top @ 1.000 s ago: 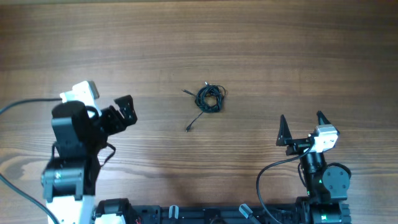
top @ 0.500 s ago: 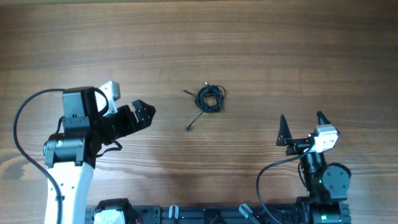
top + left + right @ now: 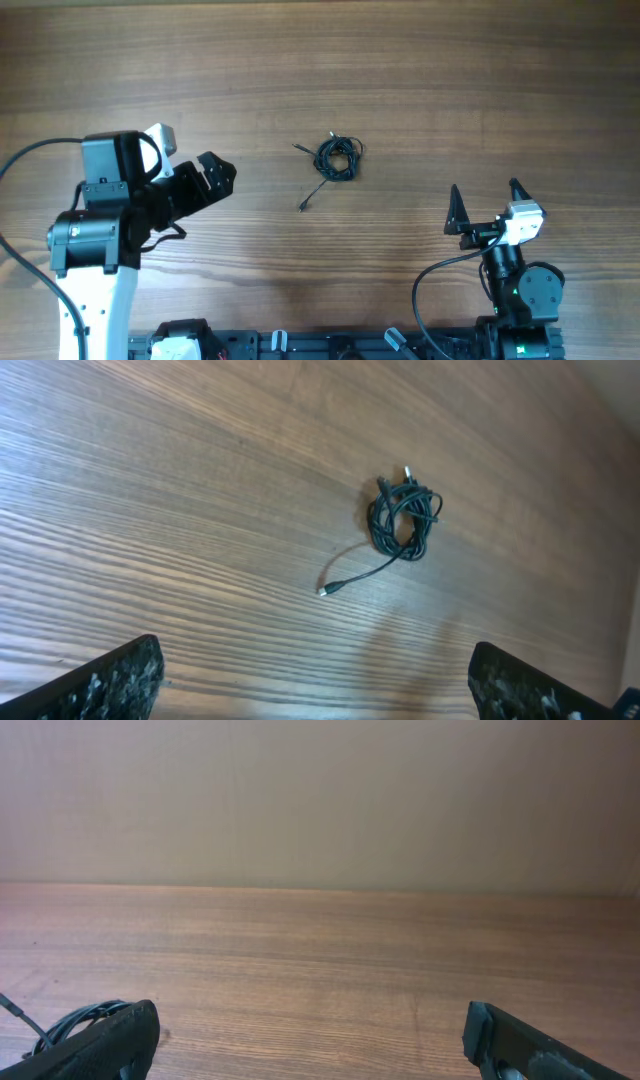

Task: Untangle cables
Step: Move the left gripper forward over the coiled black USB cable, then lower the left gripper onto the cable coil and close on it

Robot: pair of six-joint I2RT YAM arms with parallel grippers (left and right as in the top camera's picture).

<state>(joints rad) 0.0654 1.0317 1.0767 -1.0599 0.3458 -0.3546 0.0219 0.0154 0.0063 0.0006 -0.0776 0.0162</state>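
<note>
Two grippers are standing wide and empty over the wooden table [image 3: 450, 80], and by my reckoning none of the untangling is showing as done yet. In the left half of the overhead view, the left gripper [image 3: 218, 172] is hovering with its jaws spread apart, grasping nothing and pointing rightward toward the middle of the frame, well apart from the work. Near the centre of that view, a little above the middle, the cables [image 3: 337, 158] are lying on the bare wood as one small dark coil with the thin wires wound round one another. One loose tail [image 3: 312, 195] is trailing down and to the left, and a short plug end [image 3: 298, 147] is poking out at the upper left of the bundle. In the left wrist view the same knot is sitting right of centre in the upper half, with nothing touching it. In the lower right of the overhead view, the right gripper [image 3: 485, 190] is resting with its jaws parted and nothing between them, also well apart from the coil. Its own camera is catching only an edge of the wires in the lower left corner. As I am judging it, the whole job is waiting: reaching in, pinching the bundle, drawing the wires apart and laying them out separately.
</note>
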